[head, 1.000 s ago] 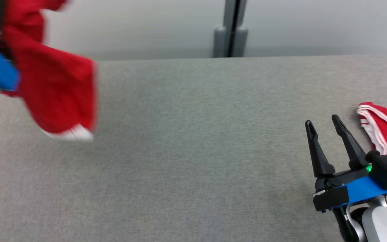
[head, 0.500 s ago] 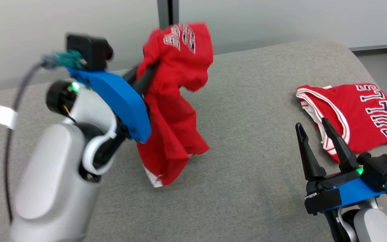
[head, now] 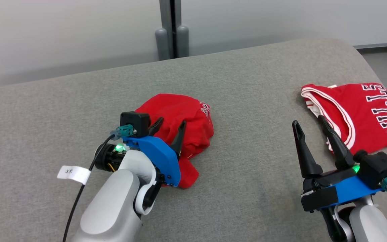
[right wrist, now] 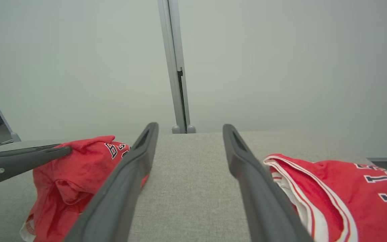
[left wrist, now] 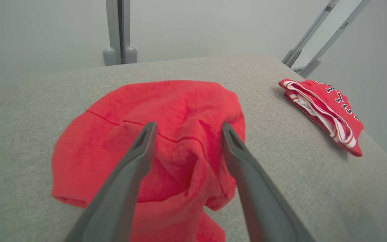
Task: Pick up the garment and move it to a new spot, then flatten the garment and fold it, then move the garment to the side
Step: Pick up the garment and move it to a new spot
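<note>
Garment (head: 180, 114) is a crumpled red heap on the grey worktop (head: 247, 84), well apart from the folded jersey (head: 364, 114), out on that jersey's left. So I'd say the "new spot" part is basically done and flattening is up next.

Left gripper (head: 172, 121) sits right on top of the heap with its fingers spread. In the left wrist view the cloth bulges up between them but nothing is pinched. Right gripper (head: 308, 121) has its fingers wide apart too, holding nothing. It's parked just beside the folded jersey's striped edge, and no fingertip is touching it.

What worries me:
- The heap is all folds and loose loops, so a left fingertip could hook one on the way out and drag the whole thing along.
- Grab it blind and you'll probably pinch several layers at once. Then it lifts as a lump and won't spread flat.
- If the right arm swings low towards the heap, its outer finger could catch the folded jersey's trim and pull that neat fold open.
</note>
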Available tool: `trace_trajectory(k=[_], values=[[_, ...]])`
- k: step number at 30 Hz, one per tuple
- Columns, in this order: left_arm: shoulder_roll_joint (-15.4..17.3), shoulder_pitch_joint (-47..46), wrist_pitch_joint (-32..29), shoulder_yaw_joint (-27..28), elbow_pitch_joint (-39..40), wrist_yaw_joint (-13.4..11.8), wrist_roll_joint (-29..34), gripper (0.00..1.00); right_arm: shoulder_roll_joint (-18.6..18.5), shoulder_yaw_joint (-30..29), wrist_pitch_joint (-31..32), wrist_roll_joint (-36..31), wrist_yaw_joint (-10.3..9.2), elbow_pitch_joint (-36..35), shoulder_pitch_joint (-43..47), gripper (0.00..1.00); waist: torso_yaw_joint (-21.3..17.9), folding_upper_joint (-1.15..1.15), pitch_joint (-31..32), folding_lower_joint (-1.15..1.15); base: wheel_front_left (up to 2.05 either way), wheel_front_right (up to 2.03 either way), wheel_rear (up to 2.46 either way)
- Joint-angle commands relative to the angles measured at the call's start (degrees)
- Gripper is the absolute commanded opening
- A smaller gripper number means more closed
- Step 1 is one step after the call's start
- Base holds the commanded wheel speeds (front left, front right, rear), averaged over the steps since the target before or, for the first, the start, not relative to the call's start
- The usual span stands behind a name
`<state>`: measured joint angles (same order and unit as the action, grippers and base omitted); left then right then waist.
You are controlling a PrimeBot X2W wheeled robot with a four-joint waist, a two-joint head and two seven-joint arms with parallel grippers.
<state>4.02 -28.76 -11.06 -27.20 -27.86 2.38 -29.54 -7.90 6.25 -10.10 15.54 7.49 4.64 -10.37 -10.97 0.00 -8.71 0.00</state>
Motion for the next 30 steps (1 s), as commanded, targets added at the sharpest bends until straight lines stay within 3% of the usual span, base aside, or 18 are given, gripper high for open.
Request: trace_trajectory(k=[1, 7, 13, 22, 30], values=[[-0.2, 0.2, 1.8, -0.5, -0.3, 0.6, -0.3, 1.0, -0.3, 0.1, -0.2, -0.1, 0.01, 0.2, -0.3, 1.0, 0.8, 0.0, 0.3, 0.0, 0.0, 0.0, 0.0], [-0.5, 3.2, 12.0, -0.5, 1.0, 3.0, -2.5, 1.0, -0.8, -0.1, 0.3, 0.1, 0.01, 0.4, 1.5, 1.0, 4.4, 0.0, 2.5, 0.0, 0.0, 0.0, 0.0], [2.9, 8.4, 21.0, 2.2, 3.9, 3.4, -2.7, 1.0, -1.1, -0.7, 1.1, 0.1, 0.01, -0.3, 3.2, 1.0, 7.3, 0.0, 4.2, 0.0, 0.0, 0.0, 0.0], [9.4, 15.9, 25.9, 8.0, 7.5, -1.1, 0.6, 1.0, -1.2, -1.8, 2.2, 0.7, 0.01, 0.1, 6.2, 1.0, 9.1, 0.0, 6.5, 0.0, 0.0, 0.0, 0.0], [10.6, 20.9, 26.3, 15.9, 10.6, -3.8, 1.5, 1.0, 0.2, -2.7, 2.0, 0.9, 0.01, 2.2, 7.7, 1.0, 9.3, 0.0, 7.2, 0.0, 0.0, 0.0, 0.0]])
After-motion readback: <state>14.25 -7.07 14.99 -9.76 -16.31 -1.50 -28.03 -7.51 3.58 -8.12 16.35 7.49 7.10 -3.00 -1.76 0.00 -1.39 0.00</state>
